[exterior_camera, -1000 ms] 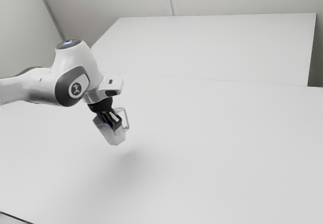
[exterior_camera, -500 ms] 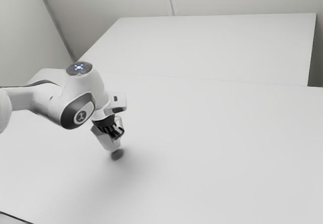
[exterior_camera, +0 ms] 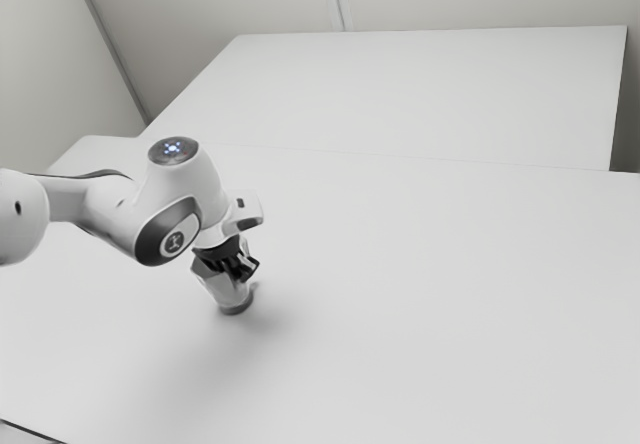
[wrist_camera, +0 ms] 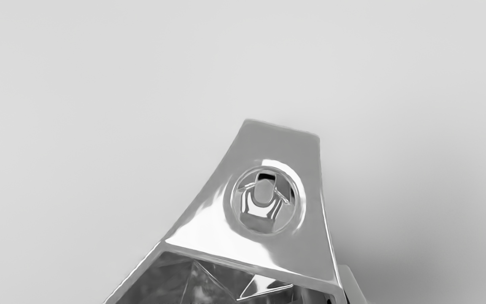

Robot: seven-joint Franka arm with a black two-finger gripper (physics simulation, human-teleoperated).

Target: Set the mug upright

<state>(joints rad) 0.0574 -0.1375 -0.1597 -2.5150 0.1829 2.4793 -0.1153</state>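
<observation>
In the exterior view my gripper [exterior_camera: 240,267] is left of the centre of the frame, somewhat below the middle height, and it is closed upon the mug [exterior_camera: 217,284]. I have hold of the mug near its upper part; how wide my grip stands I cannot tell exactly, because the dark parts of my hand cover this place. The mug leans: its mouth end is toward the upper left, and its bottom end is toward the lower right. This bottom end is at the white table [exterior_camera: 430,274] or very little above it; I cannot say which. A soft shadow [exterior_camera: 268,326] lies beside it. My arm [exterior_camera: 190,196] comes in from the left edge of the frame.

In the wrist view the shiny side of the mug fills the lower middle, with a round shape [wrist_camera: 264,200] on it. The open mouth [wrist_camera: 209,280], dark inside, is at the bottom edge.
</observation>
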